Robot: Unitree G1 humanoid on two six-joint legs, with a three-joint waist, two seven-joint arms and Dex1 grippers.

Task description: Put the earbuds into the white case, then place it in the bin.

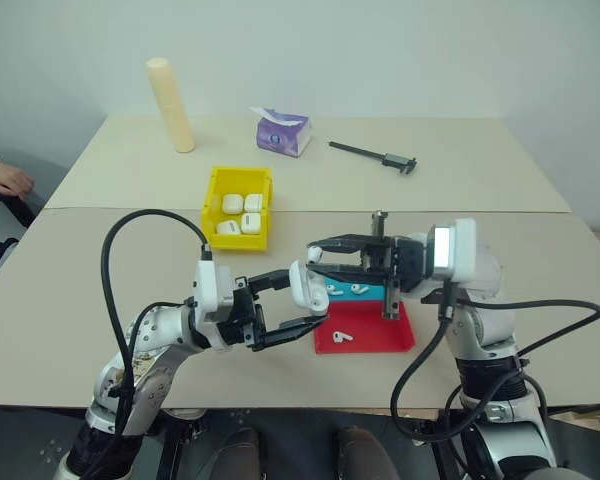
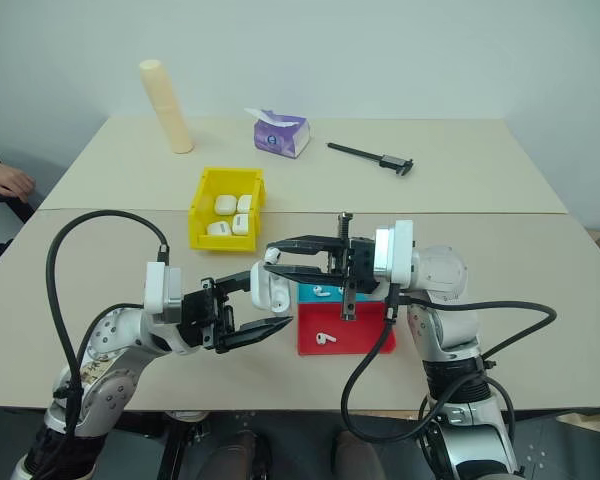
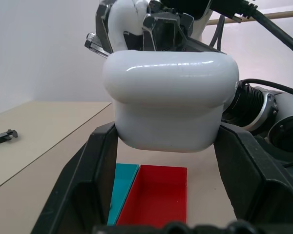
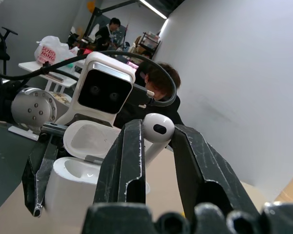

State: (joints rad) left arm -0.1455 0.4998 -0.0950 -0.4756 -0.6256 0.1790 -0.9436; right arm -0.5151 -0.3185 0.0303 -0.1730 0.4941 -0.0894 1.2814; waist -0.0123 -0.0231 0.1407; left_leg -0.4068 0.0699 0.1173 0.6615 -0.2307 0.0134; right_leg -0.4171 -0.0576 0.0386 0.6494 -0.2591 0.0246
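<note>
My left gripper [image 1: 310, 297] is shut on the white case [image 1: 307, 287], holding it above the table with its lid flipped open [image 4: 88, 139]. In the left wrist view the case [image 3: 171, 105] sits between the two black fingers [image 3: 95, 180]. My right gripper [image 1: 313, 252] reaches in from the right, shut on one earbud [image 4: 157, 128], its tips just above the open case. Three more earbuds lie on the tray: one on the red part [image 1: 342, 337] and two on the blue part [image 1: 346, 291]. The yellow bin [image 1: 212, 195] stands behind, with several white cases inside.
The red-and-blue tray [image 1: 380, 340] lies under my right gripper. At the back of the table are a purple tissue pack [image 1: 282, 132], a black caliper [image 1: 372, 155] and a beige cylinder [image 1: 171, 105]. A person's hand [image 1: 5, 180] rests at the left edge.
</note>
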